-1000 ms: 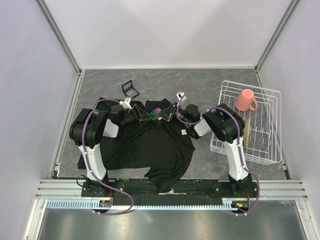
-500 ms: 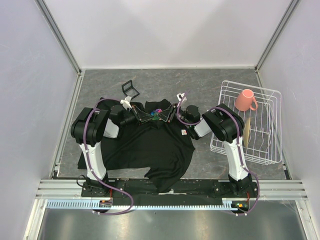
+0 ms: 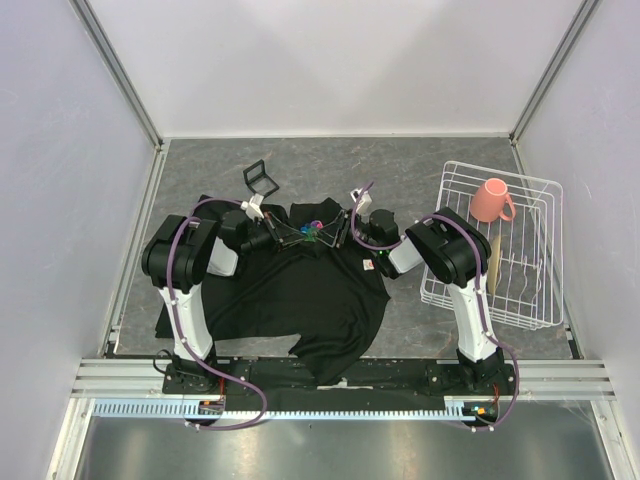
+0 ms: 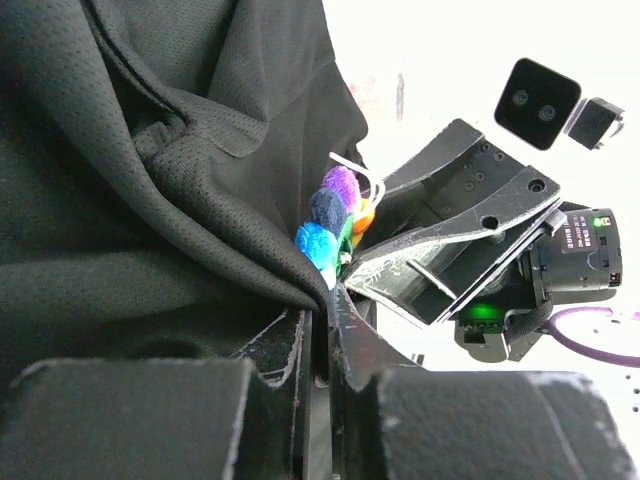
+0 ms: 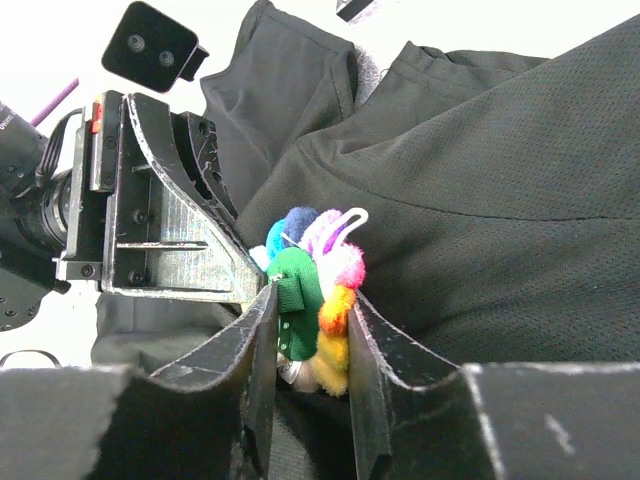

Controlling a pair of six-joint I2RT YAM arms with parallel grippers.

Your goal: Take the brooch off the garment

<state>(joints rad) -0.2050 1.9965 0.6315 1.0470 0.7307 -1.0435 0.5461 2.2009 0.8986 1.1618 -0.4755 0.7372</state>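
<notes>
Newly closed, left gripper (image 4: 320, 305) pinches large black T-shirt (image 3: 300, 290) beside the small multicoloured pompom brooch (image 5: 322, 268) at its far edge, anchoring cloth; right gripper (image 5: 312, 298) stands parted around it, seemingly touching.

This is a robotics lab test cell, not anyone's home. The grey stone-patterned table (image 3: 400, 170) is boxed in by plain white panels (image 3: 330, 60) behind it and on both sides, held by bare aluminium posts (image 3: 118, 70) at its far corners. Along its near edge runs an aluminium rail (image 3: 340, 378) where I am bolted down, with purple cables (image 3: 176, 300) looping up from it. The household things on the table read as props: a white wire dish rack (image 3: 520, 300) at its right side holding a pink mug (image 3: 490, 200), and a black T-shirt (image 3: 300, 290) spread near its middle.
</notes>
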